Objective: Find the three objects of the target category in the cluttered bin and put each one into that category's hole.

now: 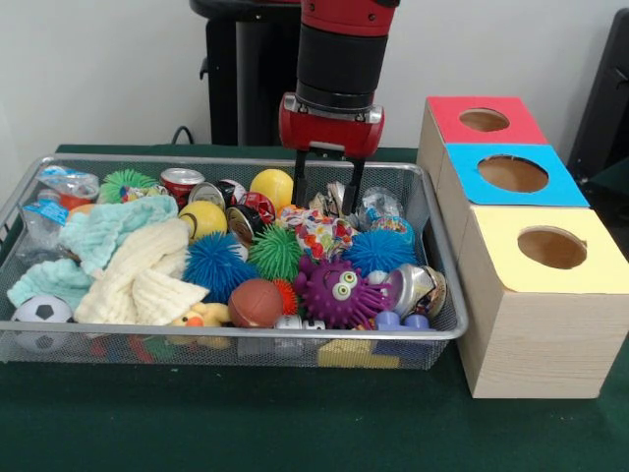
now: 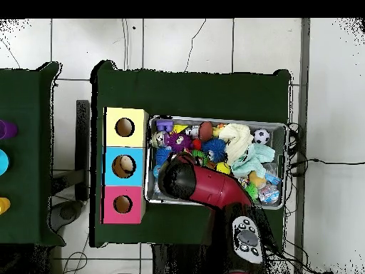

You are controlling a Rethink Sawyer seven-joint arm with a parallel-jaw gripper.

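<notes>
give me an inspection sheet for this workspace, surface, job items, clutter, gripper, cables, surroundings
Surface: dark green table cloth.
Job's things: silver wire mesh bin packed with toys; three wooden boxes with holes, topped red, blue, yellow.
Clutter: purple spiky ball with eyes, blue spiky ball, pale cloths, small soccer ball, crushed cans.
Gripper: red and black gripper open, lowered into the bin's far side, holding nothing seen.
Cables: black cable behind the bin.
Surroundings: white tiled floor.
</notes>
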